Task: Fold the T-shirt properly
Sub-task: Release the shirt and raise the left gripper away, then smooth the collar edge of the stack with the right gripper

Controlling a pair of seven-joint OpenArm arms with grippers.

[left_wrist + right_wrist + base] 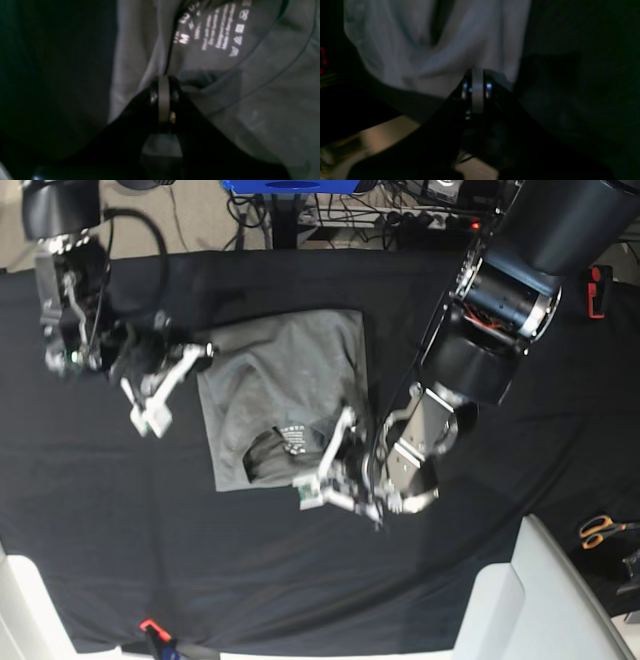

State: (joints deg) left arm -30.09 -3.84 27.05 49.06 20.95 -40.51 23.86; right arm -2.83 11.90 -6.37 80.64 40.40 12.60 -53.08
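Closest to the left wrist camera are the left gripper's (163, 86) fingers (153, 96), clenched on a pinched-up ridge of the T-shirt (262, 100) just below its round neckline. A band of grey cloth runs up between the two dark pads. Beyond them the white printed label (212, 27) shows inside the collar, its lettering blurred.

In the right wrist view the right gripper (477, 87) is likewise clamped on an edge of the T-shirt (432, 50); a strip of fabric stands between its fingers (488, 90), and pale, creased cloth hangs or spreads out past them.

From the base view the T-shirt (290, 385) lies near the middle of the table (120, 540), which is draped in a black cloth. The garment is already doubled into a rough rectangle, with the neckline and label (295, 438) towards its lower edge. The left gripper (330, 470) meets the shirt at that lower edge, beside the collar. The right gripper (195, 360) meets it at the upper left corner of the folded shape.

Farther out, a pair of scissors (598, 530) with orange handles lies on the black cloth at the right edge, well apart from the shirt. A small red and black object (152, 630) sits at the bottom edge of the cloth. Cables and a power strip (425, 220) lie beyond the top edge of the table.
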